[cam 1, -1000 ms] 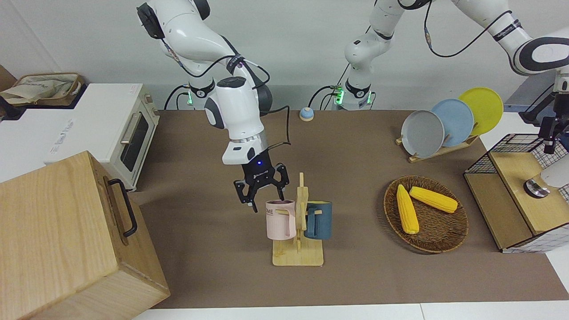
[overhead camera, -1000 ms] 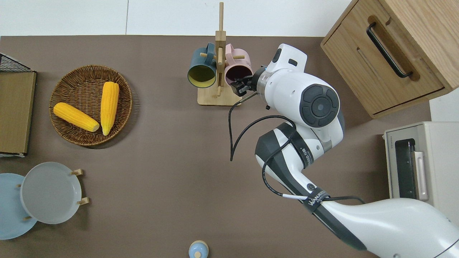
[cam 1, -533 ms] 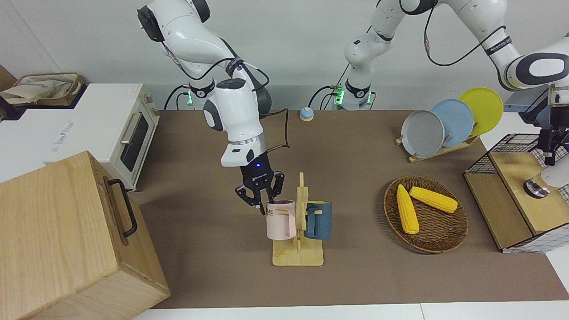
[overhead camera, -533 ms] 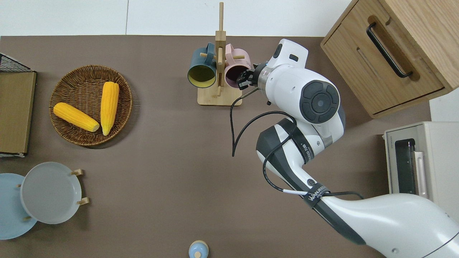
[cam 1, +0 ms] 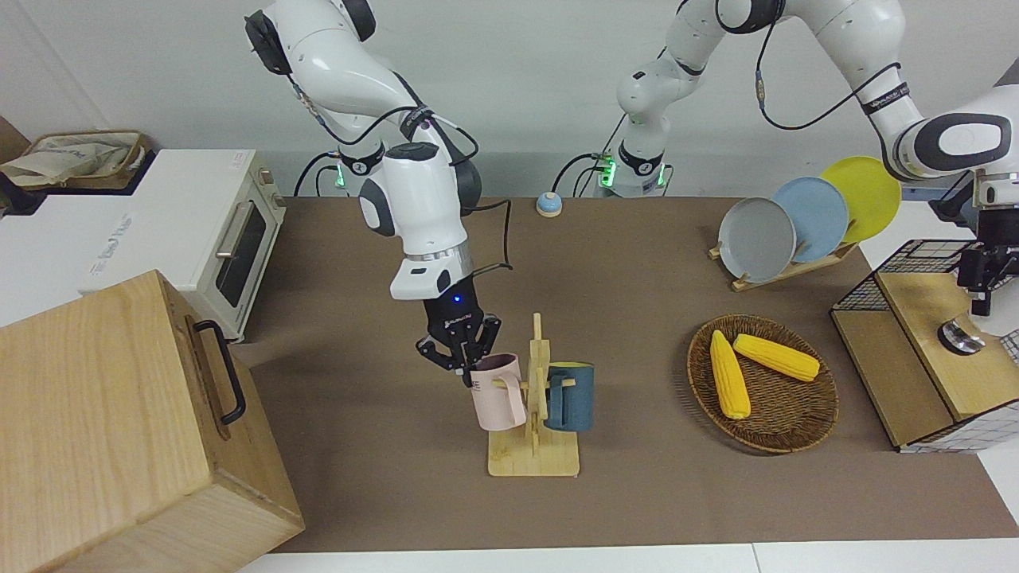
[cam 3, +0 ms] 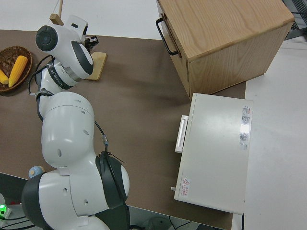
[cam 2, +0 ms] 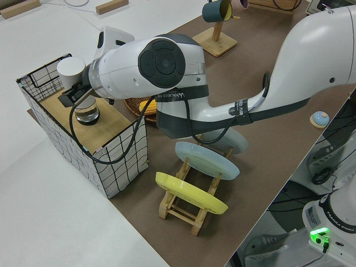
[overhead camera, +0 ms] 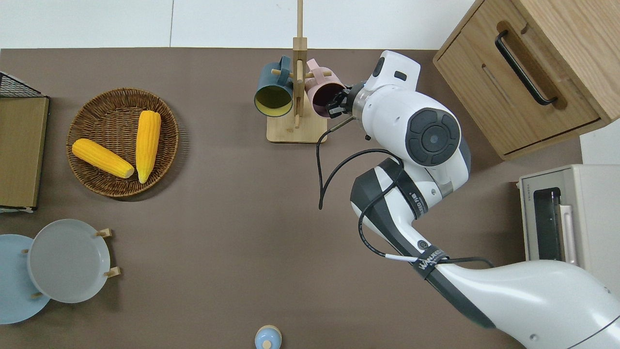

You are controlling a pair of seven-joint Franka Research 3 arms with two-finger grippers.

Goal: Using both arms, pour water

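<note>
The rim of the tilted pink ceramic mug (cam 1: 497,391) on the wooden peg rack (cam 1: 538,430) is pinched by the right gripper (cam 1: 462,360); the left gripper is open.

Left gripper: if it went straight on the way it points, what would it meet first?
Most likely the glass vessel standing on the wooden shelf top; the left gripper is beside it, pointing at a slant. How much gap remains is unclear.
</note>
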